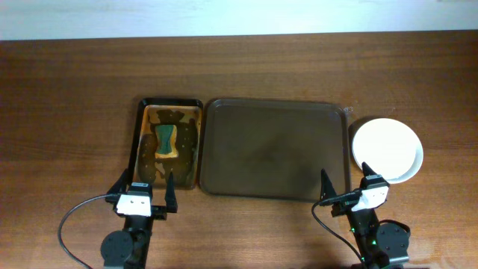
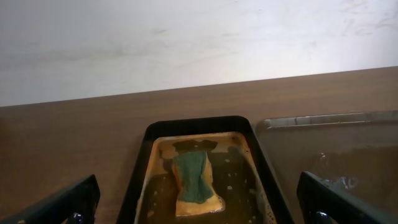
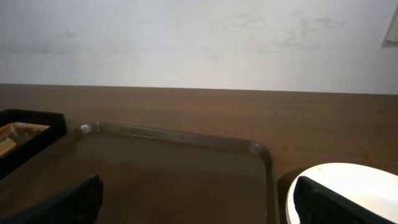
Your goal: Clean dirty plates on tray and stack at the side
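L pincer (image 1: 148,179): at the near edge of the table (image 1: 75,90), fingers spread wide, nothing btwn them. It sits right at the near end of the small black tray (image 1: 170,143), pointing toward the back. In the L wrist view both dark fingertips (image 2: 68,204) sit at the bottom corners, w/ that tray framed btwn them.

Small black tray: long side runs front to back, bottom orange-brown and wet-looking w/ dark blotches. Sponge (image 1: 166,140) lies about mid-tray, green face up, yellow layer showing at its near end.

Brown tray (image 1: 276,149): just R of the small one, rims side by side & near touching; can't tell if they really meet. Long side runs L-R. Bottom shows a few faint darker smudges. L wrist view picks up small droplets on its far L part.

R pincer (image 1: 344,170): also wide open, gripping nothing, over the brown tray's near R corner. One finger is over the tray's bottom, the other out by the plates. R wrist view: fingertips (image 3: 68,202) low in both corners.

Plates (image 1: 387,148): off the tray, stacked on the bare table just past its R rim, v. close to it. Top one is plain white, no streaks seen. A second rim peeks out from under it at the near R side. How many are in the stack, can't tell. The R wrist view shows only the pale top plate, partly behind the R fingertip.
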